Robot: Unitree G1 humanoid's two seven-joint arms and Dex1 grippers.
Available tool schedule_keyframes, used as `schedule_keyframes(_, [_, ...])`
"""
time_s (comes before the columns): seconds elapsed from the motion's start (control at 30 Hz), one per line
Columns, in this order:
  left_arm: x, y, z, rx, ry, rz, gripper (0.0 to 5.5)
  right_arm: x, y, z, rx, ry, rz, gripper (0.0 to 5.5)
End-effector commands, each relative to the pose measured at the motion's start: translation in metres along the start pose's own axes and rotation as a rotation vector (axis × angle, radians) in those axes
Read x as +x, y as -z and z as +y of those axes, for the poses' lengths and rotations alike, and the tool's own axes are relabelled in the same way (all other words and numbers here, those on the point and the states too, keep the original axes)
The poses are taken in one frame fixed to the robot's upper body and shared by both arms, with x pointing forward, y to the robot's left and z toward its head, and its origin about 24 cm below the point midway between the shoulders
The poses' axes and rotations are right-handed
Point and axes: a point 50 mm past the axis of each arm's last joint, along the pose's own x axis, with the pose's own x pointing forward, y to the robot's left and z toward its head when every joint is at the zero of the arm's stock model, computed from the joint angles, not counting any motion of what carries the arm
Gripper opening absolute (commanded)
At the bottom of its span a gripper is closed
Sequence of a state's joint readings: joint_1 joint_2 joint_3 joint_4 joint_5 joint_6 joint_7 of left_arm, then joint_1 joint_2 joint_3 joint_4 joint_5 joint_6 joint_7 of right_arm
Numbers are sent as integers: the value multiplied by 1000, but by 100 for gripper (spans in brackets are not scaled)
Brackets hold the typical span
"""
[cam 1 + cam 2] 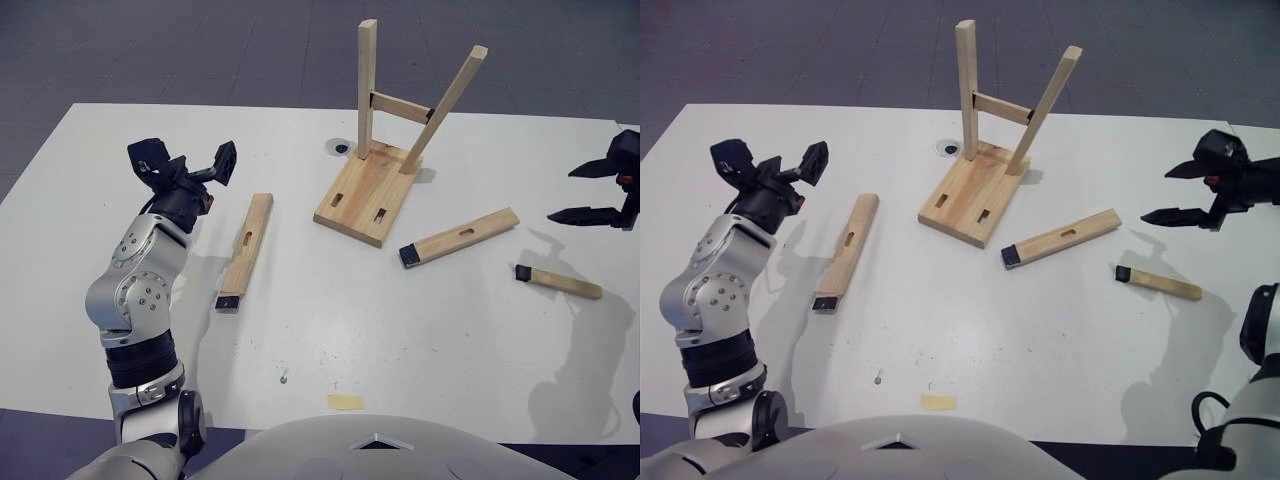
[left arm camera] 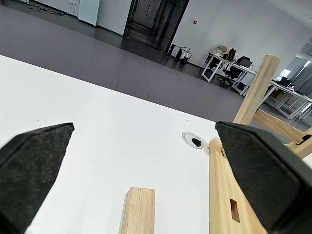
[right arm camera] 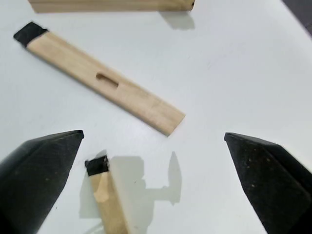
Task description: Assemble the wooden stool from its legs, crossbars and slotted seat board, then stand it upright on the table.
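The slotted seat board (image 1: 362,194) lies flat mid-table with two legs (image 1: 367,88) standing up from it, joined by a crossbar (image 1: 401,107). A loose leg (image 1: 245,250) lies left of it, also in the left wrist view (image 2: 138,210). Another loose leg (image 1: 459,237) lies to the right, seen again in the right wrist view (image 3: 105,83). A short crossbar (image 1: 559,282) rests further right (image 3: 108,196). My left gripper (image 1: 190,162) hovers open above the table's left side. My right gripper (image 1: 1189,195) is open above the right edge, over the short crossbar.
A round cable hole (image 1: 342,148) sits in the white table (image 1: 400,340) behind the seat board. A yellow paper scrap (image 1: 345,402) and a small screw (image 1: 284,377) lie near the front edge. Office desks and chairs (image 2: 229,68) stand far behind.
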State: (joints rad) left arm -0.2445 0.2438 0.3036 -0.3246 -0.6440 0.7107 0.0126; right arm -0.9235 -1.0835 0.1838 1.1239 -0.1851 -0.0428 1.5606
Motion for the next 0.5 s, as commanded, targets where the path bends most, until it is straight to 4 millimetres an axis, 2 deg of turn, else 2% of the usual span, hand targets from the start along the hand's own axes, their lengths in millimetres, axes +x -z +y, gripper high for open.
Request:
schedule_keyframes(0.03, [0,5,0,4,-6,16,540,4,23,10,-52,-81,180,540])
schedule_keyframes(0.2, [1,6,-1,14,3,29,540,11,32,15,-113,-107,235,540])
schedule_keyframes(0.4, [2,6,-4,17,5,28,540,24,56,18,-201,-40,388,540])
schedule_keyframes(0.5, [2,7,-5,18,6,29,540,25,60,16,-227,22,424,540])
